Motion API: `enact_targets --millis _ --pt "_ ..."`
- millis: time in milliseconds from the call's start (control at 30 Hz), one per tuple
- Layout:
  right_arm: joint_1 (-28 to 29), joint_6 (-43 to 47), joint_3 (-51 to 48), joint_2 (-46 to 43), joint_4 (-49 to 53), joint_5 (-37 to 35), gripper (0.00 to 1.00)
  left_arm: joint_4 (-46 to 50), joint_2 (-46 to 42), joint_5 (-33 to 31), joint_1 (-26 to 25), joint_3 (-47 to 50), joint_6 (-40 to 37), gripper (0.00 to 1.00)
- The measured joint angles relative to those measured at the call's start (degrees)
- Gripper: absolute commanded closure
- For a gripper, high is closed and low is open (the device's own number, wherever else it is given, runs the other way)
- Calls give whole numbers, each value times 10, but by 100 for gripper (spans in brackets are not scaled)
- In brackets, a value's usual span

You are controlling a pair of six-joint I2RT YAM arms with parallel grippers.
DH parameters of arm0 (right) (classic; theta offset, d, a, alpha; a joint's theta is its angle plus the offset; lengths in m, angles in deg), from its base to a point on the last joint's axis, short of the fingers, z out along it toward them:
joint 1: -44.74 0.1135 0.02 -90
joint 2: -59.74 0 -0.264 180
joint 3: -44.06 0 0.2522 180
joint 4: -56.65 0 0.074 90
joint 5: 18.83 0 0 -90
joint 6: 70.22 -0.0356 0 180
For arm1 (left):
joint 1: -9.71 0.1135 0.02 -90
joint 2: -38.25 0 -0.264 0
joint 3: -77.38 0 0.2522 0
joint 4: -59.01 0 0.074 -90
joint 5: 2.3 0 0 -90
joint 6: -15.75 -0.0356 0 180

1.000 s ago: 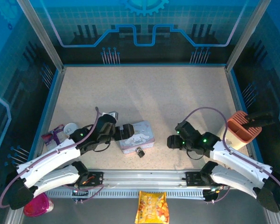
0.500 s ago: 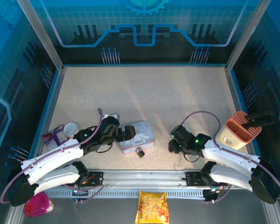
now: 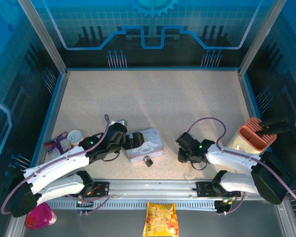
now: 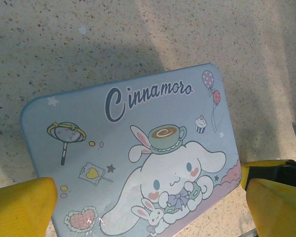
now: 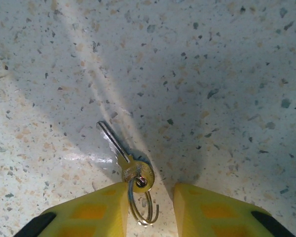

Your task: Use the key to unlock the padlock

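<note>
The key (image 5: 119, 152) lies flat on the speckled table, blade pointing up-left, with a wire ring (image 5: 143, 205) through its brass head. My right gripper (image 5: 150, 191) is low over it and still open, its yellow fingers on either side of the ring; the left finger touches the ring and the right one stands apart from it. The small dark padlock (image 3: 148, 161) rests just in front of the pale blue cartoon tin (image 3: 145, 143). My left gripper (image 3: 135, 140) hovers wide open over the tin (image 4: 138, 148), one yellow fingertip (image 4: 24, 205) at each lower corner.
An orange-pink holder (image 3: 256, 134) stands at the right edge. A small cup (image 3: 75, 135) and a purple packet (image 3: 56, 144) sit at the left. A snack bag (image 3: 160, 219) and a pink object (image 3: 38, 217) lie off the table in front.
My right gripper has swung a little left and dropped to the table, and its jaws have narrowed around the key ring. The left gripper has barely shifted.
</note>
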Motion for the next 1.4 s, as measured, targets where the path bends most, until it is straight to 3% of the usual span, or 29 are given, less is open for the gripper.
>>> enact_targets --millis 800,1200,1400 --pt "2 23 10 13 6 -17 93 -9 38 1 -1 -26 0 1" --pt "9 25 -24 -90 -71 -39 97 -43 70 10 -2 -51 0 1" --pt "12 20 -31 -164 -115 -38 100 -74 107 18 -28 -81 -3 1"
